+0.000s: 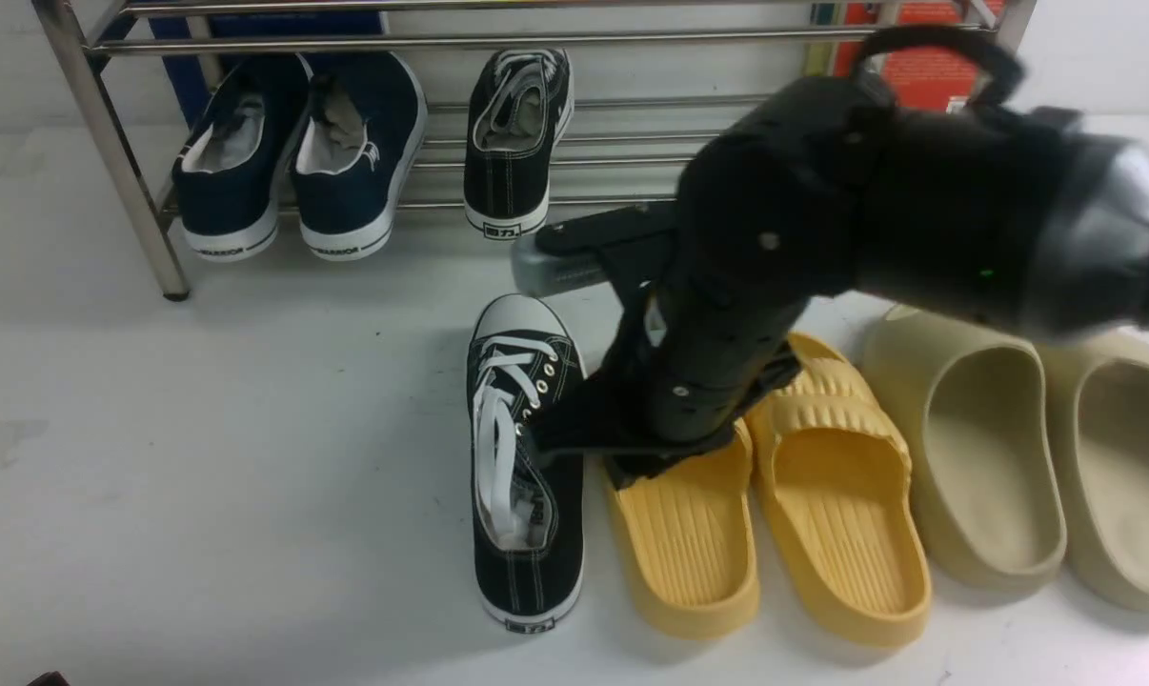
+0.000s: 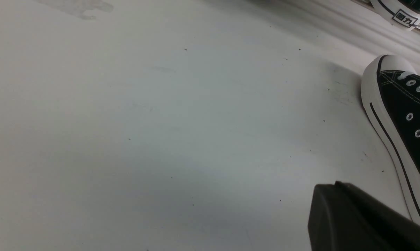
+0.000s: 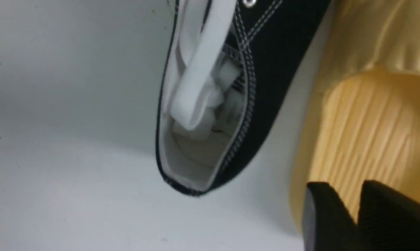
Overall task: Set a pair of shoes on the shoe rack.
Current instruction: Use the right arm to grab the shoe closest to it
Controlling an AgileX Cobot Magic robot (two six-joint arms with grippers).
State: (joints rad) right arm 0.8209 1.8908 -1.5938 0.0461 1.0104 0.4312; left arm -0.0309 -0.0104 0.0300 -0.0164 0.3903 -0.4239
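One sneaker (image 1: 522,476) is laid on the white surface (image 1: 203,457), toe toward the rack (image 1: 117,162) and just beside a yellow slide (image 1: 684,543). The other sneaker (image 1: 517,143) is placed on the lower bars of the rack, heel outward, near two navy shoes (image 1: 298,152). The middle of the front view is covered by the right arm (image 1: 822,219), so part of the rack and of the yellow slides is hidden. Of the right pincer (image 3: 358,205) only the tips are seen. They are set slightly apart with nothing between them, over the slide and beside the sneaker's heel opening. Whether the slide is touched cannot be told. Of the left pincer (image 2: 345,216) only a dark corner is shown, cut off by the edge. It is closed together, well away from the sneaker. The beige slides (image 1: 994,457) are cut off at the right.
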